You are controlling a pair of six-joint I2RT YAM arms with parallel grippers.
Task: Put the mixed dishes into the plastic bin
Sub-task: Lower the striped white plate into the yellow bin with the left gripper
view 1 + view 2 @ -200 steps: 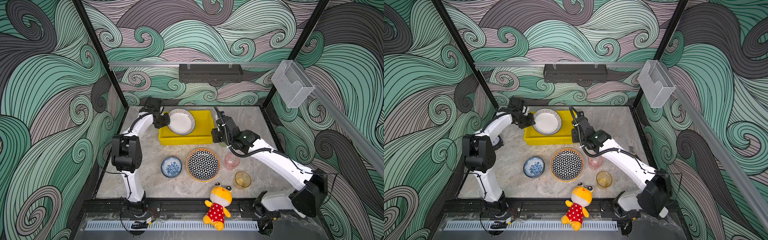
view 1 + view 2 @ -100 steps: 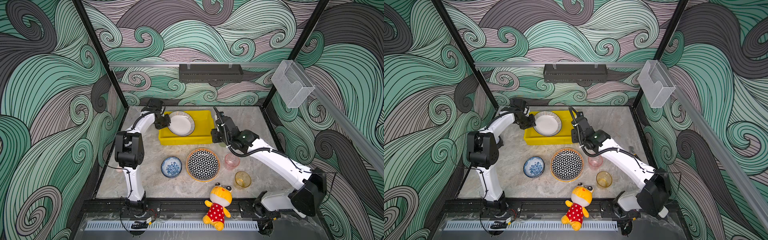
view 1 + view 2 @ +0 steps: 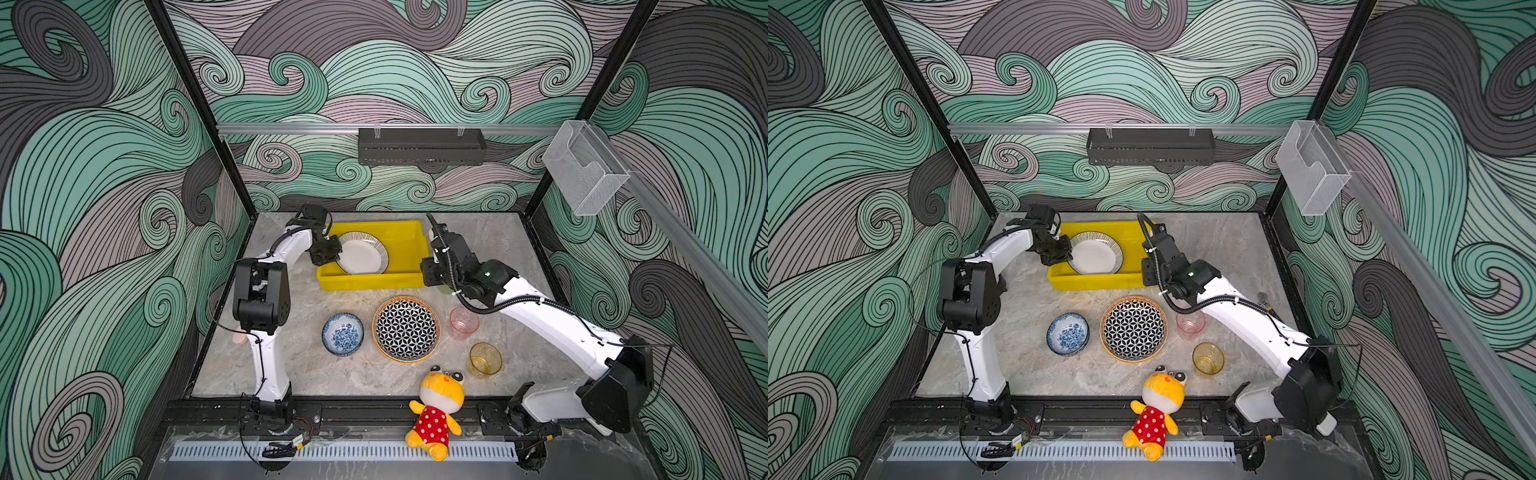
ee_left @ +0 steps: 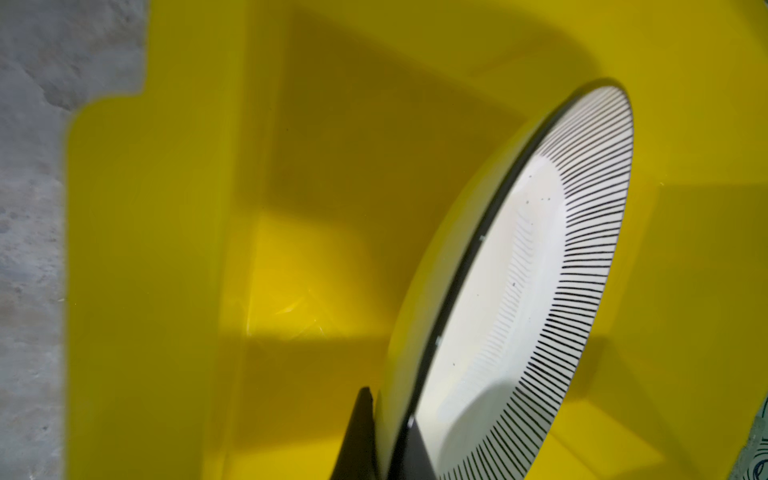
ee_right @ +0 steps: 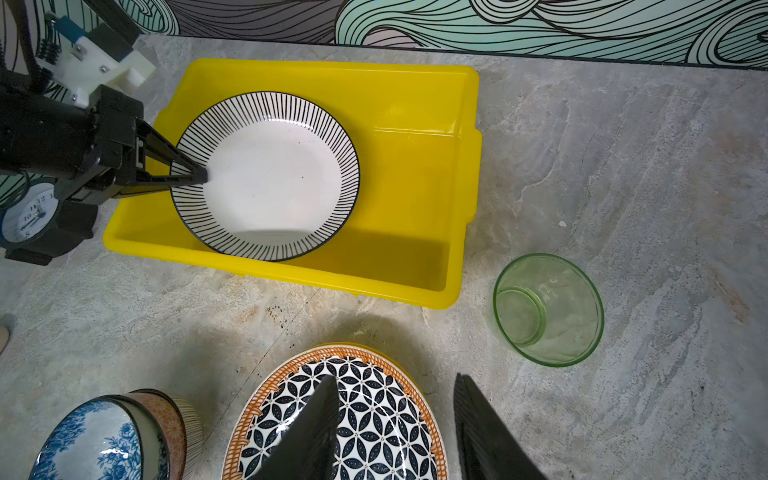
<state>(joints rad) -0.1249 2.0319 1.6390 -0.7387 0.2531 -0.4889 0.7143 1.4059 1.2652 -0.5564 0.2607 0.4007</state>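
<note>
At the yellow plastic bin's (image 5: 415,104) left end, left gripper (image 5: 199,176) clamps a striped round plate (image 5: 278,178) (tilted). Right gripper (image 5: 395,378) gapes, empty.

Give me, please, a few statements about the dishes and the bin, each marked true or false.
1. The left gripper is shut on the striped plate's rim. True.
2. The striped plate lies flat on the bin's floor. False: it is tilted, held by the left gripper.
3. The green cup is inside the bin. False: it stands on the table beside the bin.
4. The right gripper is open and empty. True.
</note>
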